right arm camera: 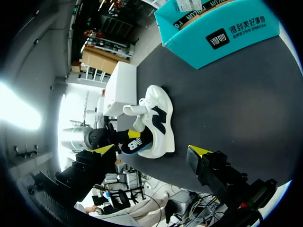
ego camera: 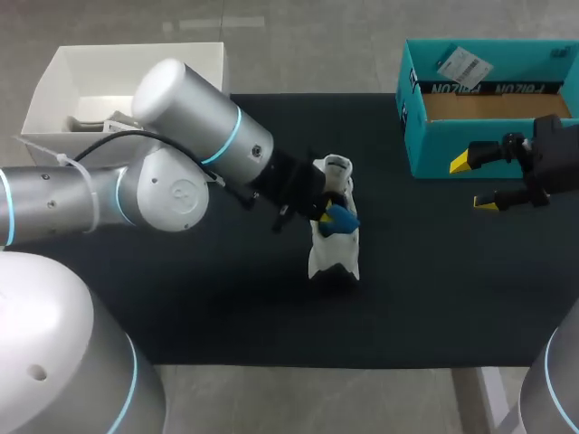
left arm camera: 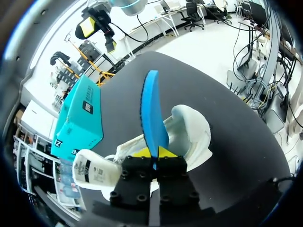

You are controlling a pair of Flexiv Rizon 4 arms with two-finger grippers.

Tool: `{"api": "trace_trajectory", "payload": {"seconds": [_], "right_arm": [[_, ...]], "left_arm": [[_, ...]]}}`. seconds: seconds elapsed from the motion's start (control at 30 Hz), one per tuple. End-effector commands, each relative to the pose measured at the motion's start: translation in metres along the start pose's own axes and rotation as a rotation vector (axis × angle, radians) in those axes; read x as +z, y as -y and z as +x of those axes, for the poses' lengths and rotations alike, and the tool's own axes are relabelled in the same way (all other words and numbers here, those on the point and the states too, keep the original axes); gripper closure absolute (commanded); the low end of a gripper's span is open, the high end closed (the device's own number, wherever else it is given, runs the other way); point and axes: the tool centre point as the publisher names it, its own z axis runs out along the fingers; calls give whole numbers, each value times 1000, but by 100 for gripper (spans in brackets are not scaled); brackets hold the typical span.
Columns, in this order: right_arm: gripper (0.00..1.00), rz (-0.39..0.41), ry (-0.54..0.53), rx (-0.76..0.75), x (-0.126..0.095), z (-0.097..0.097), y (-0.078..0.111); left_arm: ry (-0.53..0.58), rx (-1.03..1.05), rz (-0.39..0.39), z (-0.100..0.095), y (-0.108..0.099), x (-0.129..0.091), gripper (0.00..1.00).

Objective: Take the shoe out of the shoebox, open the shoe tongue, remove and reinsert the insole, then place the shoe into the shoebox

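Note:
A white shoe (ego camera: 335, 249) with dark side marks (right arm camera: 158, 118) stands on the black mat, its tongue (left arm camera: 94, 170) pulled up. My left gripper (ego camera: 324, 210) (left arm camera: 154, 152) hangs over the shoe's opening, shut on the blue insole (left arm camera: 152, 113) (ego camera: 343, 218), which stands on edge partly inside the shoe. The teal shoebox (ego camera: 488, 127) (right arm camera: 218, 28) sits open at the back right. In front of the box, my right gripper (ego camera: 475, 183) (right arm camera: 152, 150) hovers open and holds nothing, to the right of the shoe.
A white open box (ego camera: 54, 81) with small items inside stands at the back left, partly behind my left arm. The black mat (ego camera: 181, 298) covers the table's middle, with bare room in front of and beside the shoe.

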Motion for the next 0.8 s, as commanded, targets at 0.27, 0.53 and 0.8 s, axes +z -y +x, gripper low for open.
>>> {"api": "trace_trajectory", "payload": {"seconds": [0.27, 0.53, 0.8], "right_arm": [[0, -1, 4, 2, 1, 1, 0], [0, -1, 4, 2, 1, 1, 0], [0, -1, 4, 2, 1, 1, 0]], "left_arm": [[81, -108, 45, 1, -2, -8, 100], [21, -93, 23, 12, -4, -1, 53], [-6, -47, -19, 13, -8, 9, 72]]}}
